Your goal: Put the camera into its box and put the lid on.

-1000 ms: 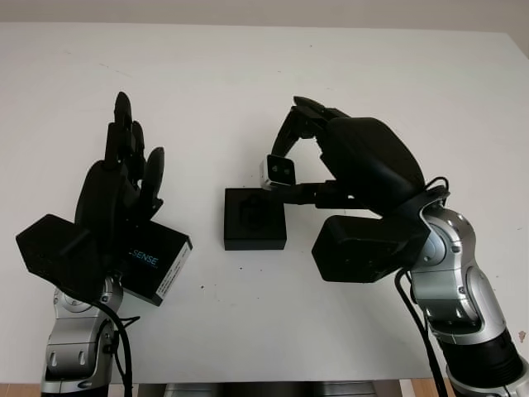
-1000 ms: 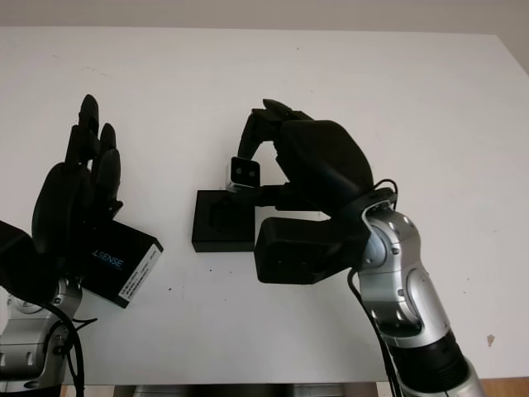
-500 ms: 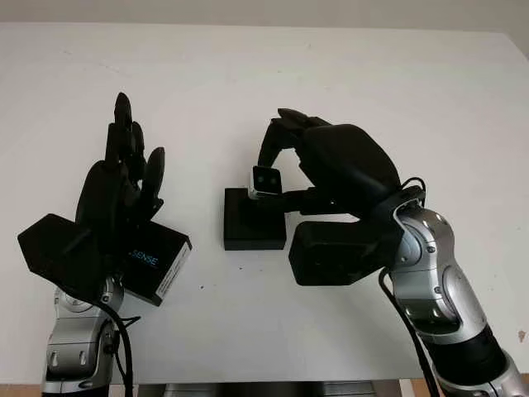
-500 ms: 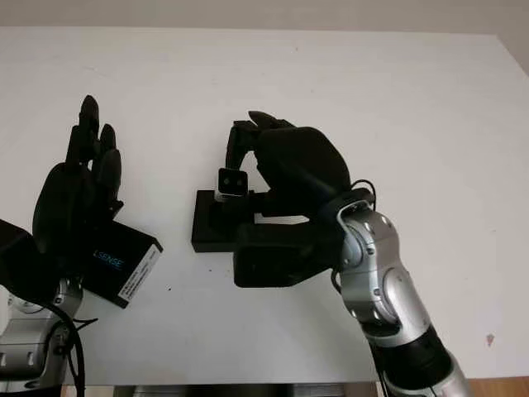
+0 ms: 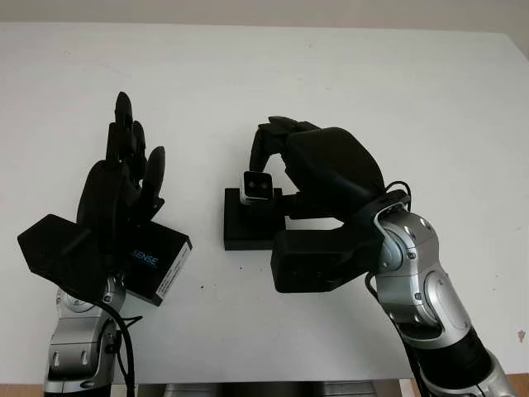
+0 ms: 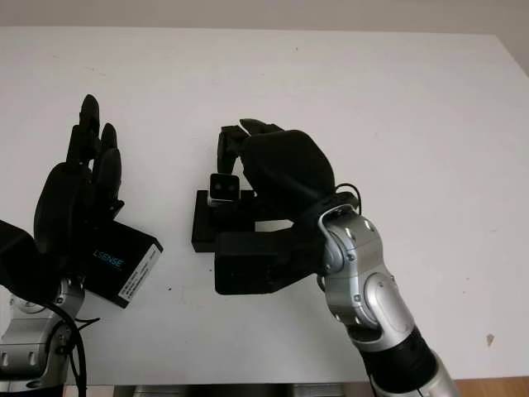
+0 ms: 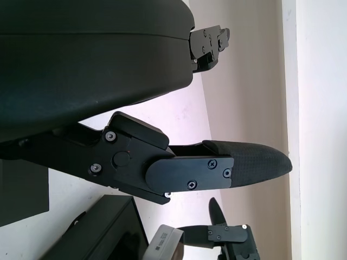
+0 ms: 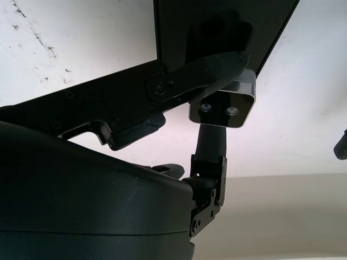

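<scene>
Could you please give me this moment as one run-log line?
right hand: holds camera over box | left hand: open, raised over lid | lid: off, on table

Matt blk box [image 5: 248, 225]; silver metal-look camera [image 5: 257, 187].

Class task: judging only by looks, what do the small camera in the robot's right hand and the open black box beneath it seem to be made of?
Camera: probably brushed or anodised metal, with a silvery shell and dark glossy front. Box: likely matte black card or foam, showing no shine.
</scene>
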### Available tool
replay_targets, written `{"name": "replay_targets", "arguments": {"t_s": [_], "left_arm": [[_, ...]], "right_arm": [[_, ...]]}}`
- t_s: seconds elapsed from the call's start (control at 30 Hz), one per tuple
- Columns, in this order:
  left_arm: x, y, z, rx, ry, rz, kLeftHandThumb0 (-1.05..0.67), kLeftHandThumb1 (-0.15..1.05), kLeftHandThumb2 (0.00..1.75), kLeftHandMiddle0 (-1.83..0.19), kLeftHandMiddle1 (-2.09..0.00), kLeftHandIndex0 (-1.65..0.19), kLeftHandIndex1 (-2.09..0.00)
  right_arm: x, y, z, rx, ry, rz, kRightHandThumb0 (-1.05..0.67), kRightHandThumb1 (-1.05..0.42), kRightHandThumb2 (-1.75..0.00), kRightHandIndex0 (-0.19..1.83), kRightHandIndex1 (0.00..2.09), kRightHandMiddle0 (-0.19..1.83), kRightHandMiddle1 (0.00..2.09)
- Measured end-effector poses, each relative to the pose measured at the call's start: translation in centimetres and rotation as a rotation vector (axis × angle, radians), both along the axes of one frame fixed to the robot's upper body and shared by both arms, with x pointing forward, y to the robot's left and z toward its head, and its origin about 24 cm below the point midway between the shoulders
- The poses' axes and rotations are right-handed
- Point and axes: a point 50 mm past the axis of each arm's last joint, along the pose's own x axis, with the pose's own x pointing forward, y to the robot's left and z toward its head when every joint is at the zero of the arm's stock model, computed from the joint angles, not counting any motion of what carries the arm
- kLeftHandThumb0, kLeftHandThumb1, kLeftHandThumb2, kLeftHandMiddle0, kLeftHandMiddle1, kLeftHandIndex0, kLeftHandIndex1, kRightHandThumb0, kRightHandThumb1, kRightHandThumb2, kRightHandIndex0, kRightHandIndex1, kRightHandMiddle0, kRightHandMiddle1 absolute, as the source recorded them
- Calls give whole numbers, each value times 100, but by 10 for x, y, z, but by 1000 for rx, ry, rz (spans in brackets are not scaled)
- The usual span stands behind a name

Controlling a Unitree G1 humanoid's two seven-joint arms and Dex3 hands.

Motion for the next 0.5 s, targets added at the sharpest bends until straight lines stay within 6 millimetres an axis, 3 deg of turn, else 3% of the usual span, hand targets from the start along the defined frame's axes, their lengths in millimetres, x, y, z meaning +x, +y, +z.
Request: {"name": "replay_targets", "arguments": {"t_s": [0.5], "left_arm": [[0,0,0,4,-6,0,-85,105,49,19,0,19,0]], "right_arm": [[-3,1,-5,-12,-9,29,-42,-105,-13,31,6,36,169]]}}
